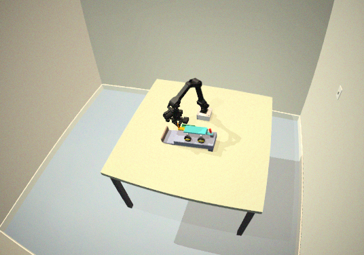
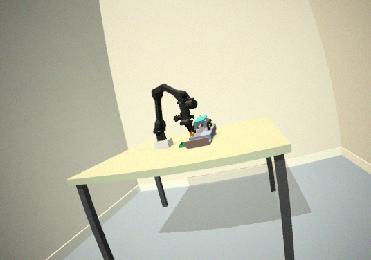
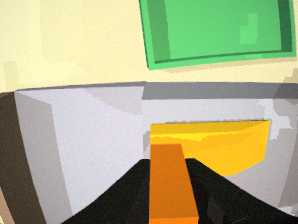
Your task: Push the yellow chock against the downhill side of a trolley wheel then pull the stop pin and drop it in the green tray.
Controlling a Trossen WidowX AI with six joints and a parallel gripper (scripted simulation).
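My gripper (image 1: 178,126) (image 2: 191,131) (image 3: 167,168) is shut on the orange handle of the yellow chock (image 1: 182,129) (image 2: 192,134) (image 3: 220,149). The chock is over the tray-side part of the ramp (image 1: 171,137) (image 3: 100,135), just off the trolley's downhill end. The frames do not show whether it rests on the ramp or touches a wheel; its rubber base is hidden. The teal-topped trolley (image 1: 195,129) (image 2: 201,119) stands on the ramp. The stop pin's red head (image 1: 210,130) shows at its uphill end. The green tray (image 3: 215,30) (image 2: 182,144) lies beside the ramp.
A brown end board (image 1: 165,134) (image 2: 197,143) stands across the ramp's low end. The arm's pale base block (image 1: 204,115) (image 2: 163,144) is on the table beyond the tray. The trolley's near-side wheels (image 1: 187,138) face away from the arm.
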